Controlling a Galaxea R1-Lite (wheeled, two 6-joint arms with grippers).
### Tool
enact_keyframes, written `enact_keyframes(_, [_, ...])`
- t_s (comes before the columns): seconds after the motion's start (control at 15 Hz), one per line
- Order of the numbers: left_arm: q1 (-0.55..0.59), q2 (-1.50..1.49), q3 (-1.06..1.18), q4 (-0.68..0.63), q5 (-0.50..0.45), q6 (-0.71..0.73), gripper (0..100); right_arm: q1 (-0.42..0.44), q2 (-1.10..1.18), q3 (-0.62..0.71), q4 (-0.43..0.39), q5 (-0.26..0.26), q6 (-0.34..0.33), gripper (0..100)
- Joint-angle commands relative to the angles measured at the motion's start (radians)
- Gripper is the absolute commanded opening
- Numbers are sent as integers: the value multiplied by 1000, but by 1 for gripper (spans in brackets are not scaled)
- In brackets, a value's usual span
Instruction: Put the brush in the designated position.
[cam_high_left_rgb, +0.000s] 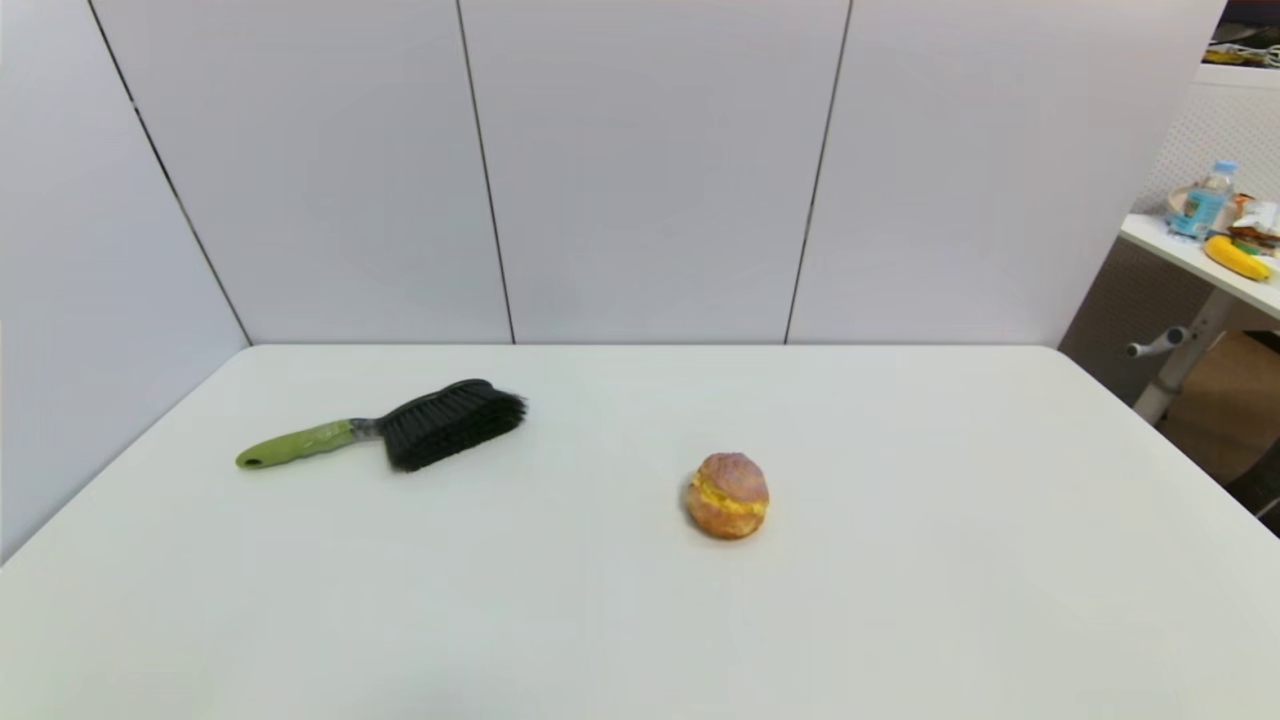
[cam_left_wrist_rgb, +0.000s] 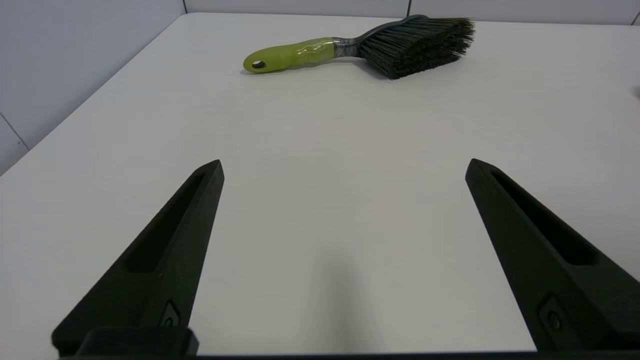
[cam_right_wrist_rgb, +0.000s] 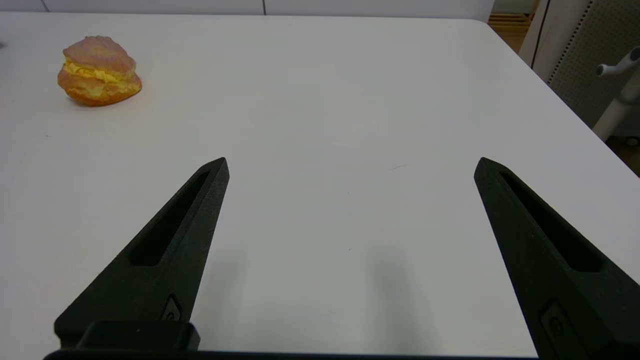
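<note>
One brush (cam_high_left_rgb: 400, 432) at your table's (cam_high_left_rgb: 900, 600) ten o'clock, slim glossy lime handle, grey neck, black bristle fan, one crusty bun (cam_high_left_rgb: 728, 495) with yellow filling near centre, your left gripper (cam_left_wrist_rgb: 344, 167) and right gripper (cam_right_wrist_rgb: 351, 165) both spread wide, empty, over bare tabletop.

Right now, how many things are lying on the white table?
2: the brush on the robot's left side toward the back, and a filled bun near the middle. Nothing shows hidden behind them.
</note>
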Motion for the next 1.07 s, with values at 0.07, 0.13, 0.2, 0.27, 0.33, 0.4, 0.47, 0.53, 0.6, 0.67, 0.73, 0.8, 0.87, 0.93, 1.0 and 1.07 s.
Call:
enact_keyframes(0.07, [0,60,-98,12,-4,16,100,0,1,2,0,1,0,100])
enact_keyframes(0.13, [0,113,-156,16,-6,22,100,0,1,2,0,1,0,100])
enact_keyframes(0.2, [0,171,-233,18,-6,40,100,0,1,2,0,1,0,100])
enact_keyframes(0.27, [0,210,-285,24,-6,55,100,0,1,2,0,1,0,100])
enact_keyframes(0.33, [2,271,-383,55,-4,62,100,0,1,2,0,1,0,100])
enact_keyframes(0.4, [10,311,-472,104,-4,69,100,0,1,2,0,1,0,100])
enact_keyframes(0.47, [19,359,-572,167,-4,92,100,0,1,2,0,1,0,100])
enact_keyframes(0.53, [25,408,-675,236,-4,117,100,0,1,2,0,1,0,100])
enact_keyframes(0.6, [28,455,-771,317,-4,132,100,0,1,2,0,1,0,100])
enact_keyframes(0.67, [29,509,-867,397,-4,154,100,0,1,2,0,1,0,100])
enact_keyframes(0.73, [28,600,-1003,486,-4,217,100,0,1,2,0,1,0,100])
enact_keyframes(0.8, [28,681,-1109,545,-4,273,100,0,1,2,0,1,0,100])
enact_keyframes(0.87, [28,770,-1222,605,-6,355,100,-1,1,2,0,1,0,100])
enact_keyframes(0.93, [28,839,-1310,647,-6,421,100,0,1,2,0,1,0,100])
enact_keyframes(1.0, [28,888,-1367,682,-7,473,100,0,1,2,0,1,0,100])
enact_keyframes(1.07, [28,939,-1417,722,-7,528,100,0,1,2,0,1,0,100])
